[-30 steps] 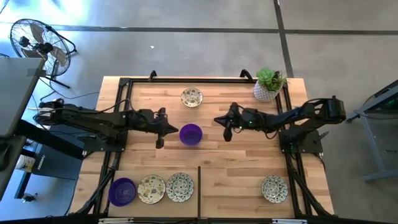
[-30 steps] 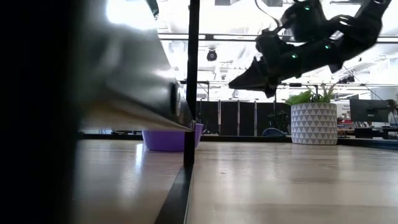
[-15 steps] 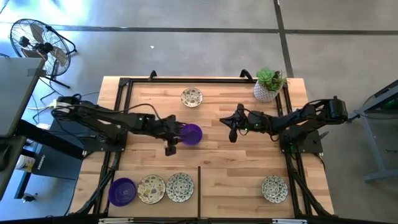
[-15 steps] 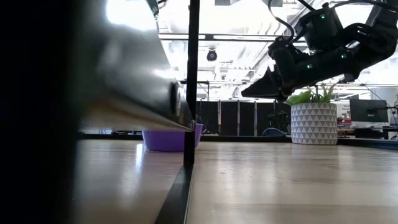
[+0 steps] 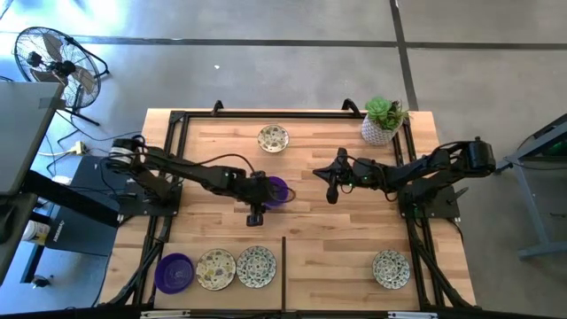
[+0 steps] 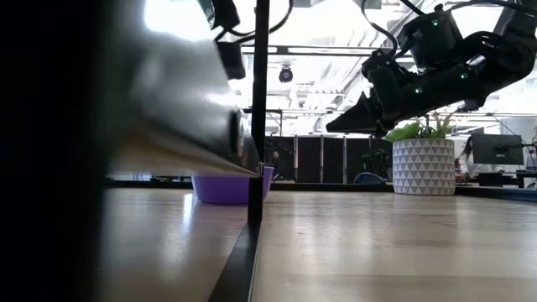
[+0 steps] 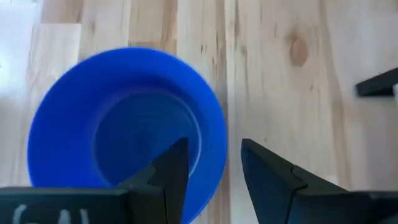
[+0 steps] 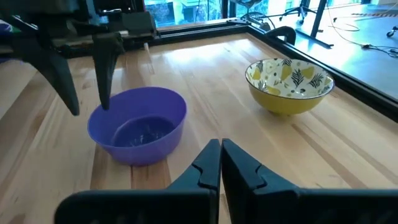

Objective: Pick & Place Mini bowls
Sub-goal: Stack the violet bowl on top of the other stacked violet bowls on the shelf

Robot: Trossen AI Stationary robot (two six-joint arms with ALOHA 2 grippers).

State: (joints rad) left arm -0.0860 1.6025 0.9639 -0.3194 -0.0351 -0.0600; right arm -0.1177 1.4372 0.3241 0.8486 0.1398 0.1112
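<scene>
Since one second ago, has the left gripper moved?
Yes. In the high view the left gripper has travelled toward the table's middle and now straddles the near rim of the purple bowl, which has stayed put.

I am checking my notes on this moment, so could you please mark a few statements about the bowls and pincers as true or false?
1. The left pincer is open, straddling the rim of the purple bowl. True.
2. The right pincer holds a patterned bowl. False: it is shut on nothing, raised above the table.
3. Three bowls sit in a row at the table's near left. True: a second purple bowl and two patterned ones.
4. The plant pot lies tipped over. False: it stands upright.
</scene>
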